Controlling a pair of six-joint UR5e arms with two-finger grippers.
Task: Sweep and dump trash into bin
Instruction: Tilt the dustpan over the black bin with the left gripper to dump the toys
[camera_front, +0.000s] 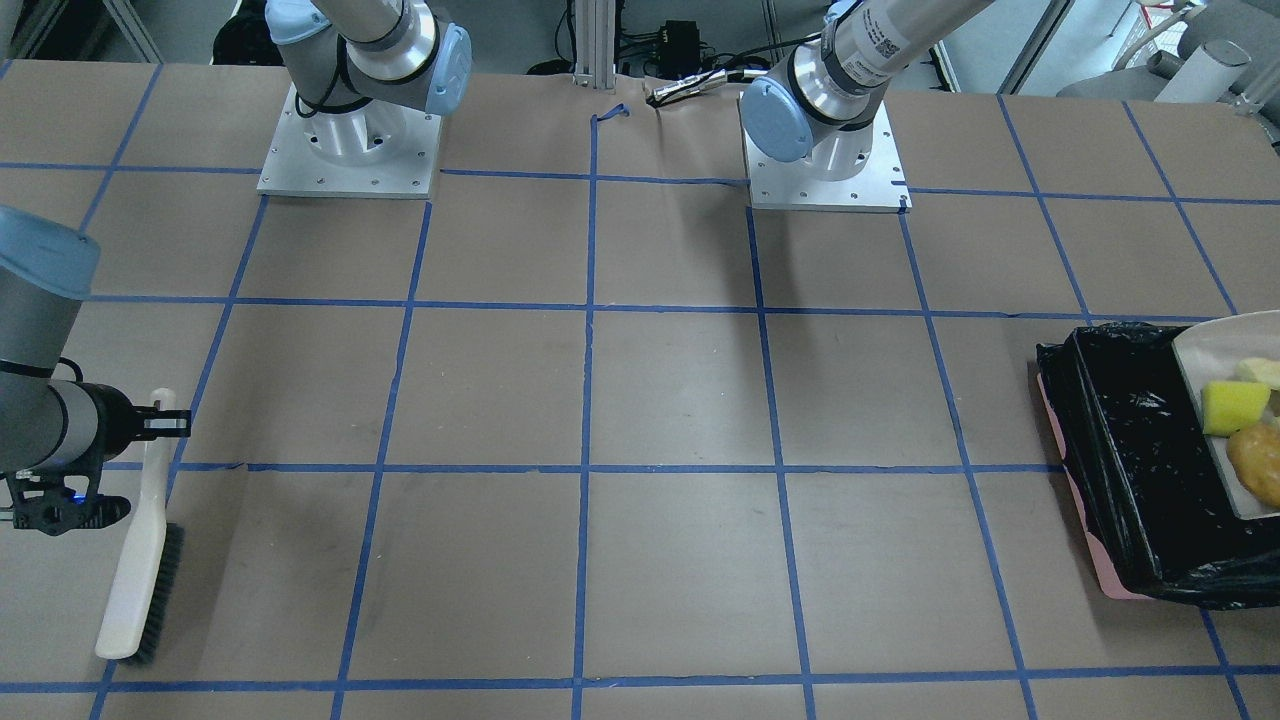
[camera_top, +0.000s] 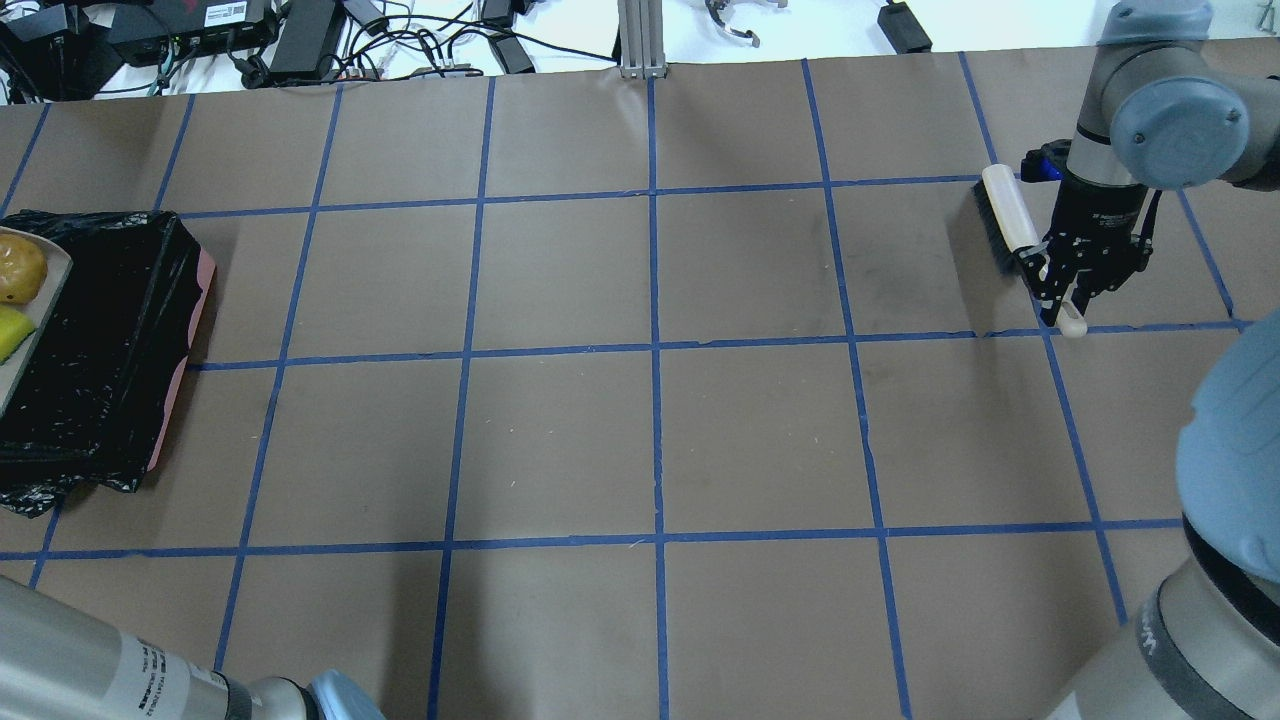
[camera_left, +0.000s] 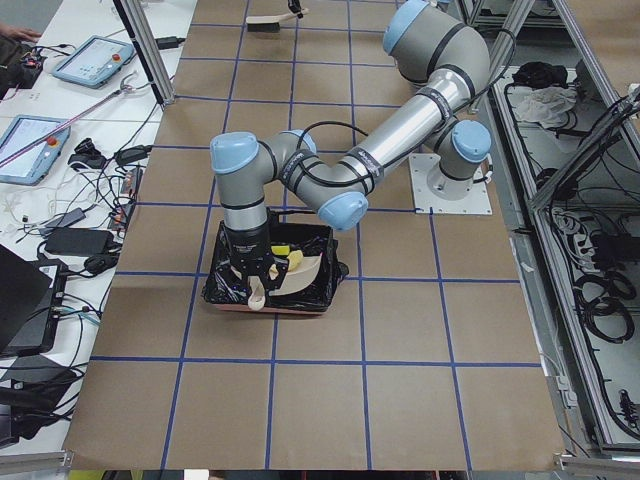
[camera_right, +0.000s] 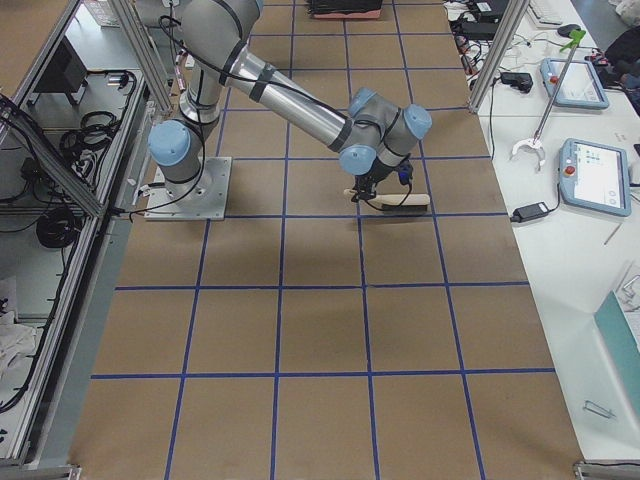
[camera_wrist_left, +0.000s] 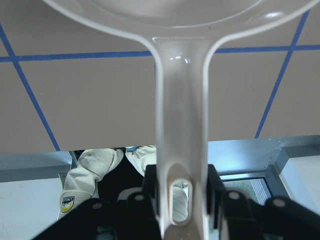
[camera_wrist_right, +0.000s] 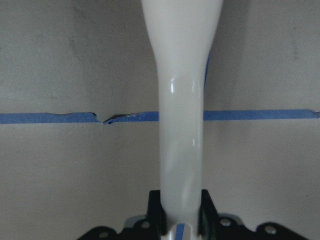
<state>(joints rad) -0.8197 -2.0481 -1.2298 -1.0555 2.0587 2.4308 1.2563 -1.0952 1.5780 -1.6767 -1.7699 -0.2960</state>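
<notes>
Cream plastic dustpan above black-bagged pinkish bin carries three trash pieces, handle pointing outward, pinched by left gripper; right gripper clamps one white brush.

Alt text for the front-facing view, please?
A dustpan carrying the trash hangs over the black-lined bin at the right edge. At far left, the right gripper holds a brush by its handle. Blue tape grids the brown table.

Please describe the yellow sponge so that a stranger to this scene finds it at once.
At the table's end on the robot's left stands a rectangular pinkish bin lined with a crinkly black plastic bag. A cream-white plastic dustpan hangs over it, carrying three items. The yellow sponge is the middle one: blocky, green-edged, between a pale tan bread piece and a glossy golden-brown lump.
</notes>
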